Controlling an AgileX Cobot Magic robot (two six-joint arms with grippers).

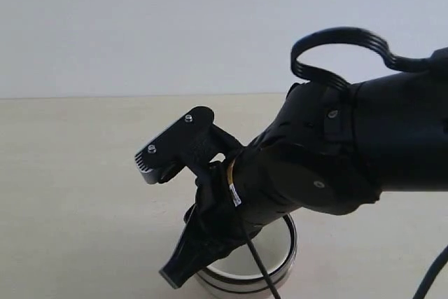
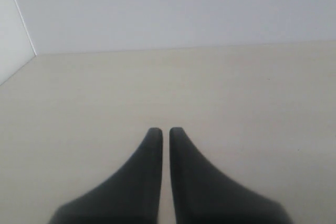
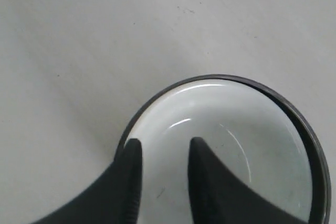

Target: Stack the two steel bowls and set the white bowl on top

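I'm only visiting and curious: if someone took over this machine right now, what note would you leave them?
Left gripper: shut, empty, over the table.
Right gripper: open, holding nothing, fingertips at the white bowl.
White bowl sits nested in a steel bowl.
Done: white bowl on top.
Left: only one steel wall shows, so check the second steel bowl is underneath, then probably lift the right arm away.

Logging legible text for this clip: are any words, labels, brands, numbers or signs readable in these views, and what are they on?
No text can be read in any view.
Small white-and-orange tag on the black robot arm: any print on it is too small to read.
Glossy white bowl and the shiny steel bowl around it: no marks visible.
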